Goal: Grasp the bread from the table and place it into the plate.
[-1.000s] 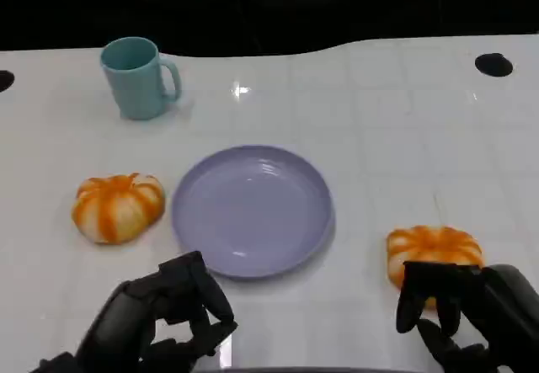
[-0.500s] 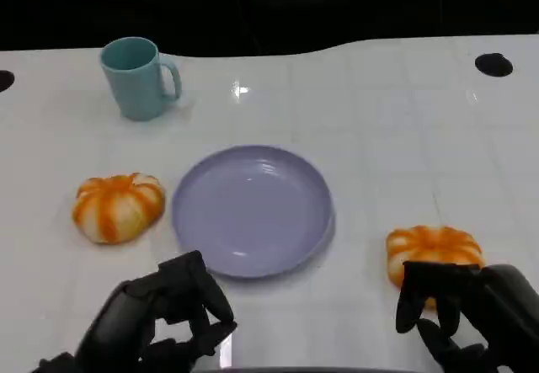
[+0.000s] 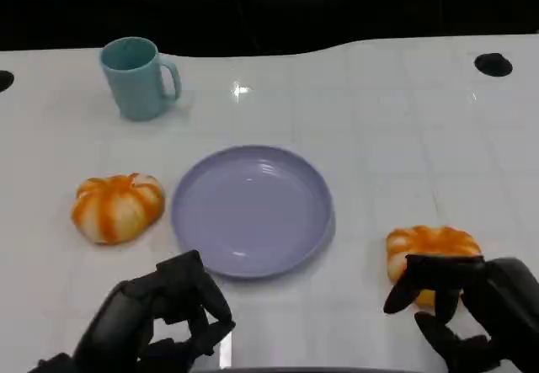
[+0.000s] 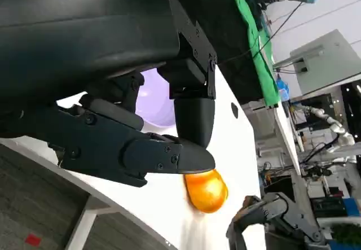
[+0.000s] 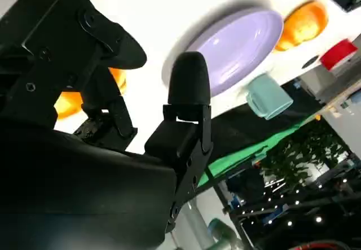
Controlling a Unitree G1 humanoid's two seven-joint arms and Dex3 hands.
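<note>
Right hand (image 3: 459,306) fingers wider over bread (image 3: 431,247).

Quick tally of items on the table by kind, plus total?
Bread: 2, left bread and right bread
Plate: 1, purple plate
Mug: 1, teal mug
Total: 4

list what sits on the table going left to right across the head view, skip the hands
left bread → teal mug → purple plate → right bread, right hand's fingers hanging over its near edge.
</note>
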